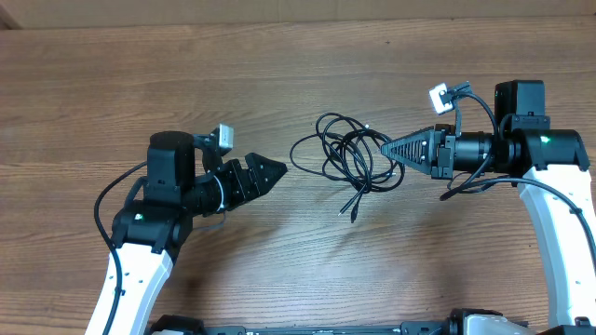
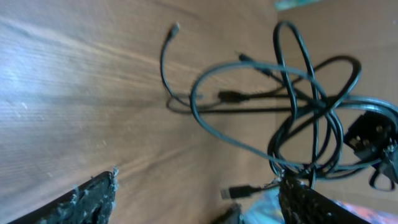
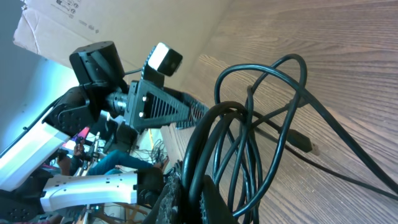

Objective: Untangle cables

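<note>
The cables hang from my right gripper as one tangled bundle of thin black cords above the middle of the wooden table. Loops overlap and plug ends stick out toward the front. My right gripper reaches in from the right and is shut on loops at the bundle's right edge; its wrist view shows cords pinched between the fingers. My left gripper is open and empty, just left of the bundle. Its wrist view shows the tangle ahead and a USB plug between the fingers.
The wooden table is bare beneath the cables. The left arm enters from the front left and the right arm from the right, each with thicker black wires. A cardboard box shows beyond the table edge.
</note>
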